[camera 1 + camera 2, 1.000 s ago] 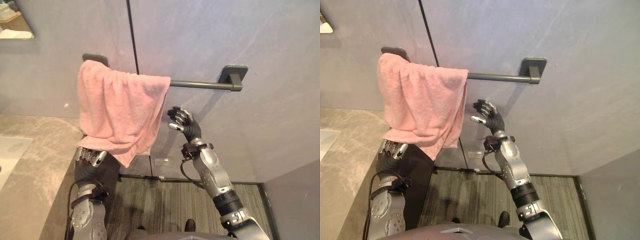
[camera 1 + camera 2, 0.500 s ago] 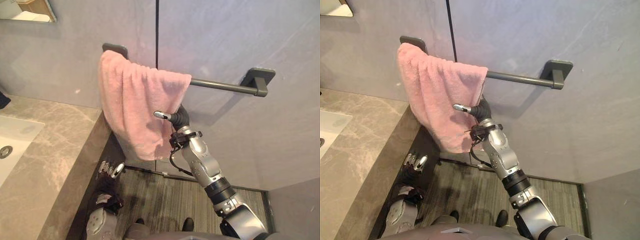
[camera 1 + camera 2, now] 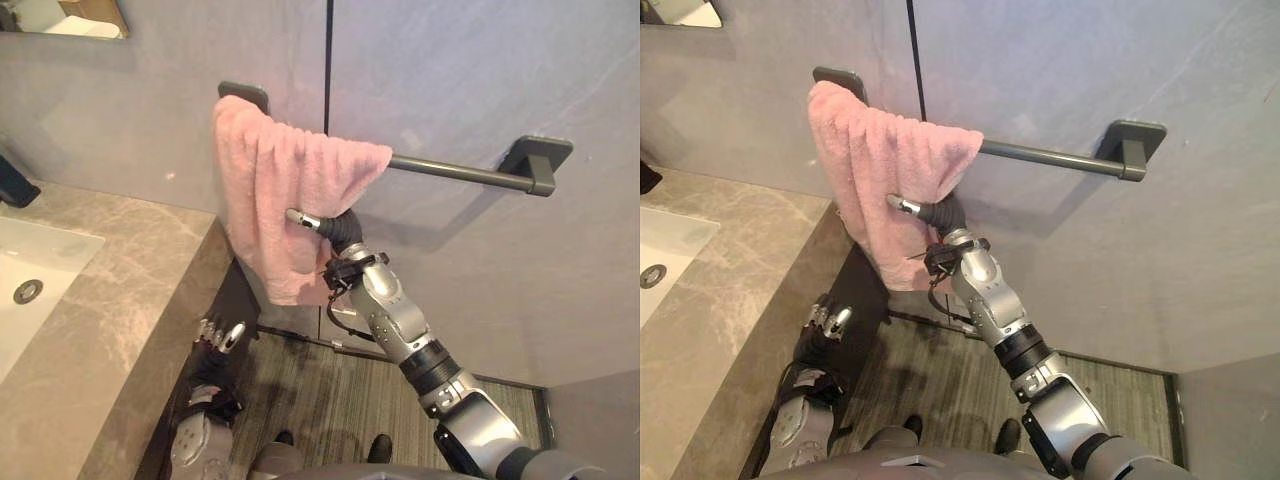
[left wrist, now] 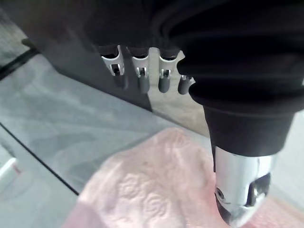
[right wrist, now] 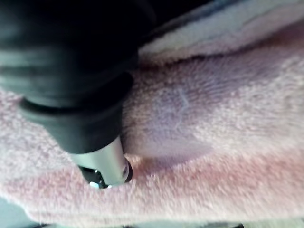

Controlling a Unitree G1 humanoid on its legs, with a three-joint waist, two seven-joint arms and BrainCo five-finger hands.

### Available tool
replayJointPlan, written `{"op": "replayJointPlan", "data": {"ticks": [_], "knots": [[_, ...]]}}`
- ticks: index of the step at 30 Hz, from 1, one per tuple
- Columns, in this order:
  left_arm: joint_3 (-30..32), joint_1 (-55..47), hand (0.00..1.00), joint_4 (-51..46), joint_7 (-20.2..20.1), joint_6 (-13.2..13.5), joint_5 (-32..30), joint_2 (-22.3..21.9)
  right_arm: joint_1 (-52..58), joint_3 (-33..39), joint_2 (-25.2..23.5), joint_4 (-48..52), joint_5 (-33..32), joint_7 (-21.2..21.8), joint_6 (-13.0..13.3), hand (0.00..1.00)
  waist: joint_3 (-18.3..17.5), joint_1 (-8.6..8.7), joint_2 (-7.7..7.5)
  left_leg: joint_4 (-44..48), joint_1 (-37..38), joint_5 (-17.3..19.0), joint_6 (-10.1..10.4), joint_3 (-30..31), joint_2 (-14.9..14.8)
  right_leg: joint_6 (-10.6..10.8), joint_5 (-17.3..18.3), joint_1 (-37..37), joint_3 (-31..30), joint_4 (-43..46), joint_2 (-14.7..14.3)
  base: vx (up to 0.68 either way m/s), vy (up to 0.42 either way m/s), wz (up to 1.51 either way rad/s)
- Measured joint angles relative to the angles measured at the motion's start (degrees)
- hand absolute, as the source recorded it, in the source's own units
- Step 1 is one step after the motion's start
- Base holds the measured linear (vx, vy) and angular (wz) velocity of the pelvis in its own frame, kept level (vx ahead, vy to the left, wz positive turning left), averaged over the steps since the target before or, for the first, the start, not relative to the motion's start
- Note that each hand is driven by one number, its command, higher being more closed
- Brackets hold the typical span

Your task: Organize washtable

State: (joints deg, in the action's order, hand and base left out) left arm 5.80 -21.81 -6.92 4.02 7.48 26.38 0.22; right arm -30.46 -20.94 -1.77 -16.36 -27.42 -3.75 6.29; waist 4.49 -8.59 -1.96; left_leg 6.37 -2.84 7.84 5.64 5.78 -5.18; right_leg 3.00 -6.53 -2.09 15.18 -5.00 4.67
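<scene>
No text, label or number can be read anywhere.

a smooth grey wall (image 3: pixel 450 80) fills the back, split by a thin dark vertical seam (image 3: pixel 328 60), with a dark rail (image 3: pixel 460 172) fixed across it. a mirror (image 3: pixel 70 15) corner shows at the upper left. the beige marbled worktop (image 3: pixel 120 300) has a white basin (image 3: pixel 40 255) with a round drain (image 3: pixel 28 291) at its left edge. under its right edge is a dark cabinet front (image 3: pixel 855 285), above a grey striped floor (image 3: pixel 330 385).
</scene>
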Motion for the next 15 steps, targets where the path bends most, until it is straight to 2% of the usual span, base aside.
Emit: {"op": "replayJointPlan", "data": {"ticks": [8,12,15], "knots": [[6.2,3.5,0.0,-7.2,1.6,2.4,-1.0,0.4,5.4,5.6,1.1,3.5,2.6,0.8,0.0,1.0,0.9,0.19,0.19,0.0,1.2,0.3,-0.3,-1.9,-0.1,0.0,0.0,0.0,-2.0,0.3,-0.1,-0.01,0.005,-0.12],[8.4,5.6,0.0,-8.3,2.4,2.5,-3.3,1.4,8.2,9.1,1.3,7.0,4.4,1.4,0.1,1.0,1.6,0.51,0.19,0.2,1.5,0.4,-0.4,-3.1,0.0,0.0,-0.1,-0.4,-3.1,0.5,0.0,-0.01,0.018,-0.14],[9.0,7.2,0.0,-9.3,2.9,2.9,-5.1,3.3,9.2,10.2,1.3,8.0,4.4,1.6,0.3,1.0,1.6,1.58,0.2,0.1,1.7,0.4,-0.5,-3.7,0.0,0.1,-0.2,-0.6,-3.6,0.5,0.0,0.0,0.004,-0.12]]}}
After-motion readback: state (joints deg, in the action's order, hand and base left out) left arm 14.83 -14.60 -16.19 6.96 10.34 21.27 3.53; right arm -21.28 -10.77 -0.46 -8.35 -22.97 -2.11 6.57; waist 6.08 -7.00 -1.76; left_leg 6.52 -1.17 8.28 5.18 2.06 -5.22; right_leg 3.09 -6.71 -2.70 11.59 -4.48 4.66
